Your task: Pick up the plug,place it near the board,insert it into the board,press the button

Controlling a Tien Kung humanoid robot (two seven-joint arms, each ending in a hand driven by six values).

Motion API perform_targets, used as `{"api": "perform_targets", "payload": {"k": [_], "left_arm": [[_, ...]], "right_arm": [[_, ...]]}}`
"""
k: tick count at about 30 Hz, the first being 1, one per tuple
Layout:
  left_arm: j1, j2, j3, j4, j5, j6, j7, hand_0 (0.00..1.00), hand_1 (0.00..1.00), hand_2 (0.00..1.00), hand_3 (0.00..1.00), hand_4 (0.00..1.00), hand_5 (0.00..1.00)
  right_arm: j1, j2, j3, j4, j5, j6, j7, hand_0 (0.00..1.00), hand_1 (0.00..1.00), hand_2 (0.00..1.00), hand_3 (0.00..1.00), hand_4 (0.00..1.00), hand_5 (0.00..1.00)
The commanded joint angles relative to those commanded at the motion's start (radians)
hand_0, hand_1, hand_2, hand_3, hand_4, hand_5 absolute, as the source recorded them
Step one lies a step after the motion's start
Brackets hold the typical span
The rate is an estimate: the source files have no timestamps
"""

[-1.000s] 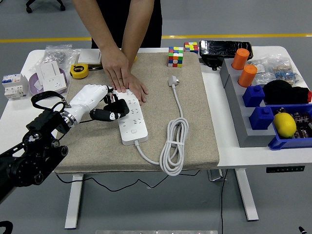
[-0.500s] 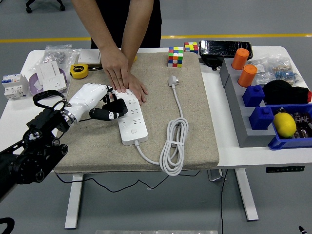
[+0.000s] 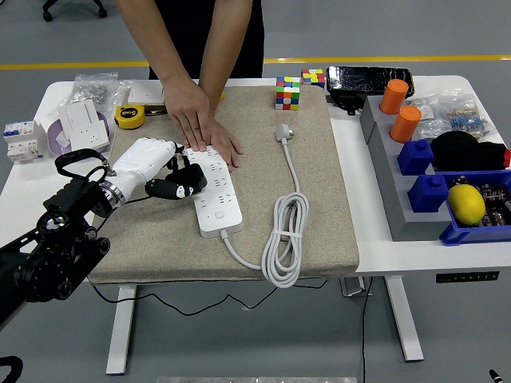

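One power strip [image 3: 214, 195] on the mat [image 3: 319, 191], held down at its far end by two person's hands [image 3: 196, 120]. Left hand [image 3: 160, 171] at strip's left edge, fingers curled, clamped on a black plug with a black cord. One plug [image 3: 283, 132] lying unplugged, right of strip, apart. Two cubes [image 3: 288, 92], two orange cups [image 3: 399, 109], one lemon [image 3: 466, 203].

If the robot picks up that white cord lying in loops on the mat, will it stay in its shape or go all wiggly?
Probably mostly in its shape. The white cord lies in a bundle tied round its middle, so it would likely stay bundled, though it may flop. The plug at its end looks hard and should keep its shape. One end joins the power strip, so pulling might tug that.
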Motion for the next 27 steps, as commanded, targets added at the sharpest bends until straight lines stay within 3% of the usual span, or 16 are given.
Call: {"api": "perform_targets", "payload": {"k": [27], "left_arm": [[-0.02, 0.029, 0.061, 0.014, 0.019, 0.006, -0.001, 0.565, 0.46, 0.335, 0.342, 0.522, 0.102]], "right_arm": [[0.003, -0.007, -0.004, 0.0, 0.003, 0.0, 0.0, 0.95, 0.911, 0.851, 0.888, 0.998, 0.998]]}}
